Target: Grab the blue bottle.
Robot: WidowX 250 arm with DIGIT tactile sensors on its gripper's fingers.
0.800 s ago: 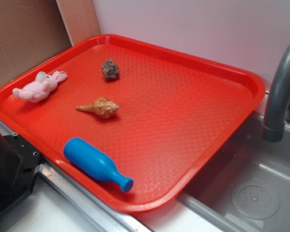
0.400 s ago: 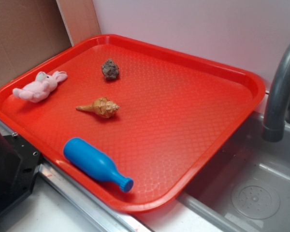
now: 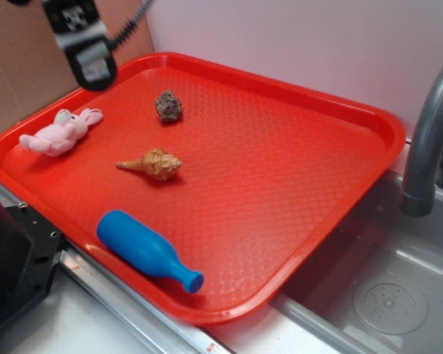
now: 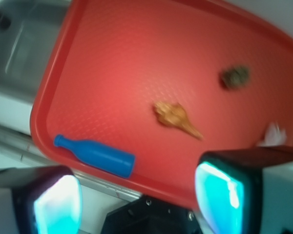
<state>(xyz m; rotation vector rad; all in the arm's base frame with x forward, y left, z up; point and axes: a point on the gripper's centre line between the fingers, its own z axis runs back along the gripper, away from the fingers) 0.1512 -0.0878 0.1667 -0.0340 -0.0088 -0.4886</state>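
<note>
Gripper (image 4: 139, 195) jaws spread wide, empty, fingertips cropped; blue bottle (image 3: 148, 251) lying fully visible on tray (image 3: 295, 88); wrist view blurred.

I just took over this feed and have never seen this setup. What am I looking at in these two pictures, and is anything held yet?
It is a small robot arm with a two-fingered tool. The exterior picture is taken from a fixed camera beside the work area; only the arm's black end shows, high at top left. The wrist picture comes from a camera on the arm looking down, so the scene appears turned around. Its two glowing cyan pads are the tool's fingers; the tool is open and holds nothing.

A red tray sits beside a sink with a grey faucet. On the tray lie the blue bottle near the front edge, a tan seashell, a small brownish rock and a pink plush bunny. The bottle lies on its side, untouched.
</note>
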